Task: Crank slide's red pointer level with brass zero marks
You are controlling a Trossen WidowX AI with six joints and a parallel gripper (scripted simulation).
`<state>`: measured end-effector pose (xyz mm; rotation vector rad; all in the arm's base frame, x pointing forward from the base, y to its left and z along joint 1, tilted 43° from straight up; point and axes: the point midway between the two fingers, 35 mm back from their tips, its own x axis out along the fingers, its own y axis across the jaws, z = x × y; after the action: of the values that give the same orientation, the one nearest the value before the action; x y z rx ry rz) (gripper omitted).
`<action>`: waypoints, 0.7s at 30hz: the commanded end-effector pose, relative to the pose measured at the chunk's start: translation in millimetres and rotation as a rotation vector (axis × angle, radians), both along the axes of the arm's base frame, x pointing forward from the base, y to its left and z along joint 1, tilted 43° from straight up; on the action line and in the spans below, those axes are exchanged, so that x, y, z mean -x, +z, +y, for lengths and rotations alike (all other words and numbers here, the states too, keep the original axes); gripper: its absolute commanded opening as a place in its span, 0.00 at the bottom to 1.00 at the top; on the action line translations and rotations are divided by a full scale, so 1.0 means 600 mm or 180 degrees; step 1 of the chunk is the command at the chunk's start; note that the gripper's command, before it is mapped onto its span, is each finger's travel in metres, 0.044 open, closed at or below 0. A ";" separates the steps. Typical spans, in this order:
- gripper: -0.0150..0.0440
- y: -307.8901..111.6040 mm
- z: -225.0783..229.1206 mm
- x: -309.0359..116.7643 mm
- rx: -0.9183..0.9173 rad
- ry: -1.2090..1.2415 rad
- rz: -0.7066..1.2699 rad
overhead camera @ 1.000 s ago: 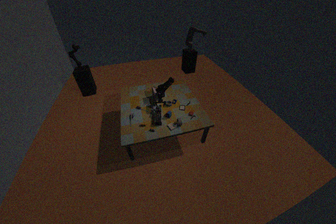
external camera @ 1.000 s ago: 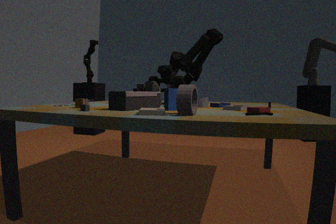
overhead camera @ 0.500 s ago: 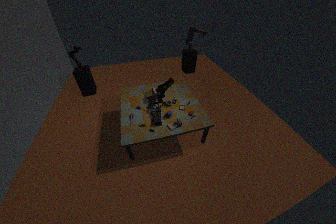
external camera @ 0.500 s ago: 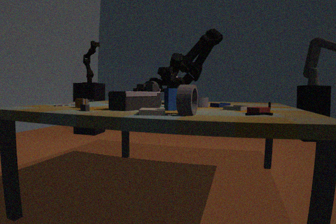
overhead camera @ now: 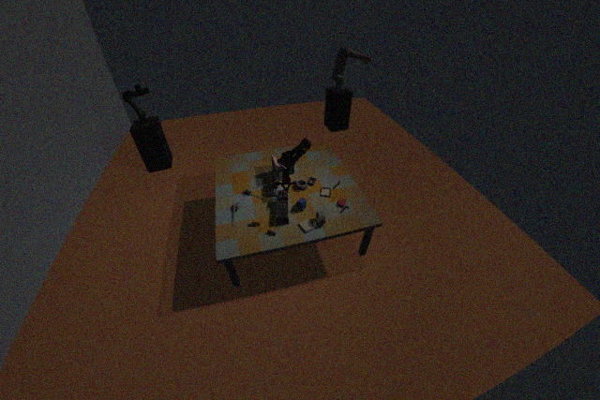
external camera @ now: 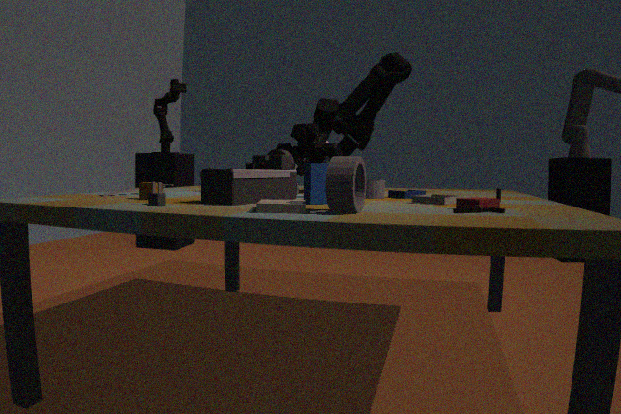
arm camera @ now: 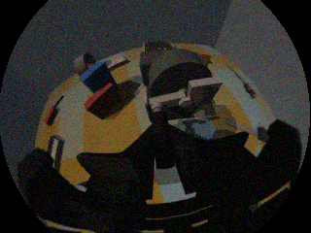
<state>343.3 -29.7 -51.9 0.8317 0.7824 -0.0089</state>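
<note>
The machine (overhead camera: 278,214) (external camera: 215,187) (arm camera: 150,65) is a long dark grey box with a large rounded part, close in front of the fingers in the wrist view. Pale crank links (arm camera: 204,89) cross in front of its round face. The dark crank handle (arm camera: 164,148) stands upright in the middle of the wrist view. My gripper (overhead camera: 286,186) (arm camera: 158,126) is shut on this handle, one finger on each side. Small yellowish marks (arm camera: 162,48) show on the machine's far top. The red pointer cannot be made out, so its level against the marks cannot be told.
A blue block (overhead camera: 302,203) (external camera: 314,182) (arm camera: 97,75) with a red part and a grey ring (external camera: 335,184) (arm camera: 79,63) stand beside the machine. A pale flat block (external camera: 280,207) and a red item (overhead camera: 341,202) (external camera: 477,203) lie on the table. Two other arms stand on dark pedestals beyond.
</note>
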 end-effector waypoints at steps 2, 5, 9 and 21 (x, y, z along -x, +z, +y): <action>0.25 -0.003 0.002 0.000 -0.0008 -0.0002 0.0002; 0.25 -0.007 0.004 0.000 -0.0008 -0.0002 0.0002; 0.25 -0.013 0.007 -0.001 -0.0008 -0.0002 0.0002; 0.25 -0.043 0.007 0.004 -0.0008 -0.0002 0.0003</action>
<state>342.1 -25.3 -71.2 0.8378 0.7778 -0.0036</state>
